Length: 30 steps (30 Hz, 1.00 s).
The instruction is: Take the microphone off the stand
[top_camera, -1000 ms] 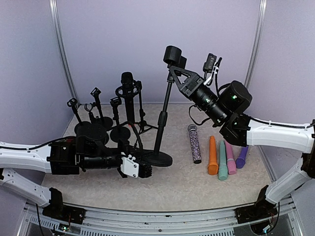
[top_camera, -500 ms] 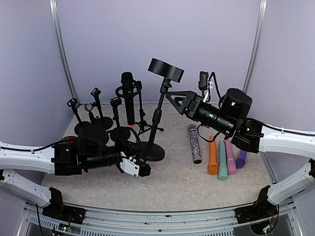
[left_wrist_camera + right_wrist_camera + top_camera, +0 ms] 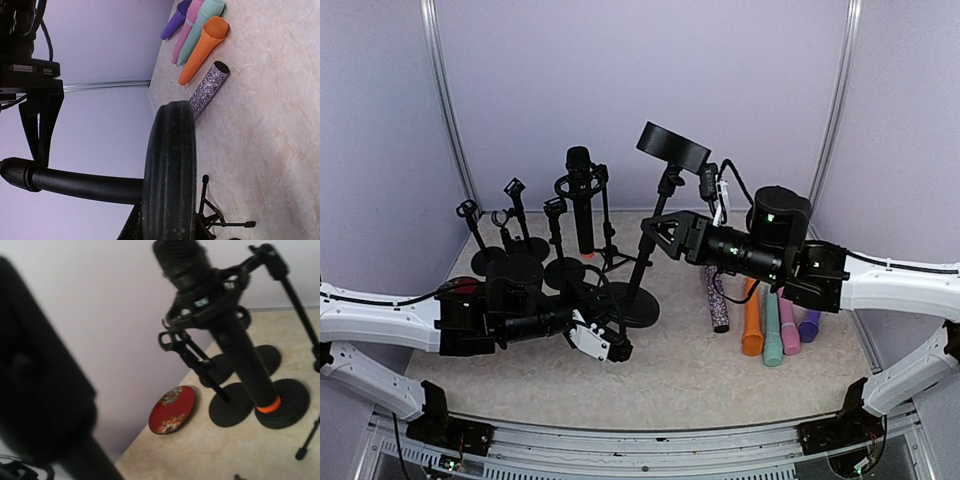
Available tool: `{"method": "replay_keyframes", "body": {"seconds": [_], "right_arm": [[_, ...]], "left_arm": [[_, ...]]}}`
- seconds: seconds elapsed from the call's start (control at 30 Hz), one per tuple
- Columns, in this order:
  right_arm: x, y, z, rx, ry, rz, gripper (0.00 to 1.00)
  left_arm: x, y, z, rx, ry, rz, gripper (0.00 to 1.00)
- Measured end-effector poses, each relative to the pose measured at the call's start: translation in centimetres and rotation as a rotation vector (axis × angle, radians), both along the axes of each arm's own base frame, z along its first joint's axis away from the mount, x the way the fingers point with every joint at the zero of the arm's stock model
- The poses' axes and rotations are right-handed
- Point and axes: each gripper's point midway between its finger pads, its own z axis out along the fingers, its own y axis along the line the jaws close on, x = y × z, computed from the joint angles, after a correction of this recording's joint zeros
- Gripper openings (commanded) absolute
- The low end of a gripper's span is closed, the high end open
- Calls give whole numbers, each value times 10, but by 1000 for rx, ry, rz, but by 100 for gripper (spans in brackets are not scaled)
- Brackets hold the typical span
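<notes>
**Holder and contents.** A black ring-shaped shock-mount holder (image 3: 200, 302) sits on a thin black tripod stand (image 3: 610, 240) at the back of the beige marbled table (image 3: 670, 385). It clasps the black handheld microphone (image 3: 582, 205), which stands upright in it, head uppermost, with an orange band at its lower end. To the left is a cluster of small black clip stands (image 3: 505, 265) on round bases. A red round plate with a floral pattern (image 3: 172, 410) lies near the wall beside them.

**Loose items.** Five microphones lie side by side on the right of the table: a glittery silver microphone (image 3: 718, 297), an orange microphone (image 3: 752, 322), a teal microphone (image 3: 772, 335), a pink microphone (image 3: 788, 330) and a purple microphone (image 3: 810, 325).

**Tools.** The left gripper (image 3: 615, 347) is held well above the table. Its jaws are drawn narrow on the near rim of the flat round black base (image 3: 625, 308) of a tall stand, and the left wrist view shows that base edge-on at centre. The stand's black pole (image 3: 648, 258) leans to the right and carries a black disc (image 3: 672, 147) at its top. The right gripper (image 3: 655, 232) is level with the middle of the pole, with its jaws standing apart about it. Whether a finger touches the pole cannot be told. Both grippers are apart from the microphone in the holder.
</notes>
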Motion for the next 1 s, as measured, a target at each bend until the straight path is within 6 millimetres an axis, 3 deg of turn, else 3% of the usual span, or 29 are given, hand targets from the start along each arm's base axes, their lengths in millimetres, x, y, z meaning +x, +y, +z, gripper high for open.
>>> {"method": "replay_keyframes", "body": {"seconds": [0.27, 0.43, 0.47, 0.73, 1.0], "right_arm": [[-1, 16, -5, -32, -10, 21, 35], [1, 17, -7, -54, -28, 1, 3], [3, 16, -9, -67, -42, -11, 0], [-7, 16, 2, -56, -141, 43, 0], [-38, 18, 40, 29, -299, 221, 0]], "left_arm": [[4, -3, 12, -21, -14, 5, 0], [4, -2, 9, -14, -5, 7, 0], [4, -3, 11, -23, 4, 7, 0], [3, -4, 16, -42, 3, -1, 0], [-17, -5, 48, -147, 24, -105, 0]]}}
